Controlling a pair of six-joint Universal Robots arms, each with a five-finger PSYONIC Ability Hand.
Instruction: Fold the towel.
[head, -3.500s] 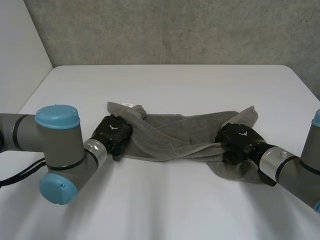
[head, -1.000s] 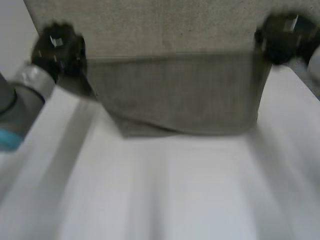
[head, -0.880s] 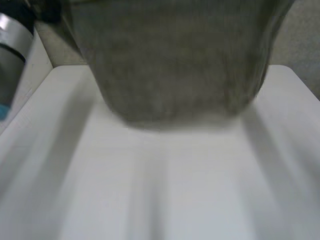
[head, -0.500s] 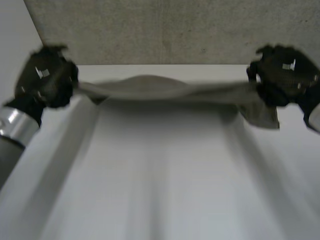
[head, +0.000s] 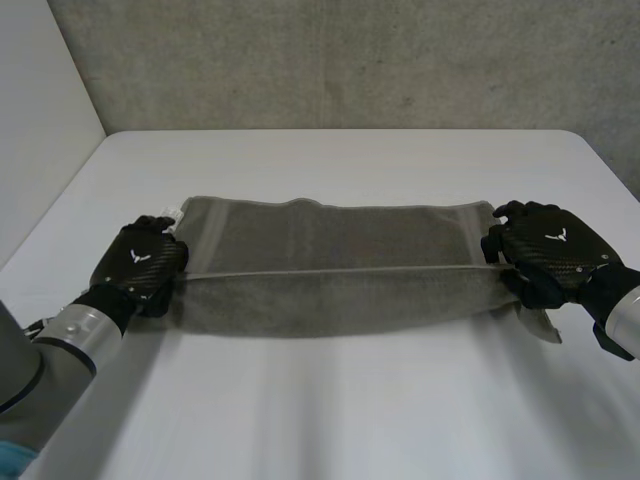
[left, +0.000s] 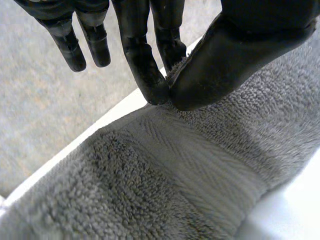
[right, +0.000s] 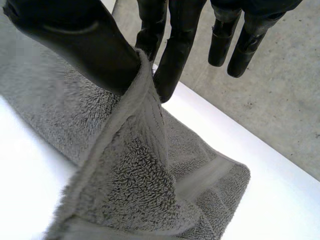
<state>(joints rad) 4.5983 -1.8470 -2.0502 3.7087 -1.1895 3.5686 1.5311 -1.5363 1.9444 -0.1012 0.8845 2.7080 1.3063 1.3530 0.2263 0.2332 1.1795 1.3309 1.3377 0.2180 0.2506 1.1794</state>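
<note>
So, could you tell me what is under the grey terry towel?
The white table, seen all around the grey terry towel; the surface beneath the cloth is covered.

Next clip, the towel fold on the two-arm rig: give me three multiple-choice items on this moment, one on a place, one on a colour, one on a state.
1. Where on the towel are the left hand and the right hand?
A. both at its middle
B. at its opposite ends
C. both at one corner

2. What colour is the towel?
A. red
B. white
C. grey

3. What is the left hand's state?
A. open, touching nothing
B. curled, holding nothing
C. pinching the towel against its thumb

Answers:
1 B: the head view shows one hand at each end, with the towel stretched between them.
2 C: it is grey in every view, set against the white table.
3 C: the left wrist view shows the thumb and a finger closed on the towel's edge.
</note>
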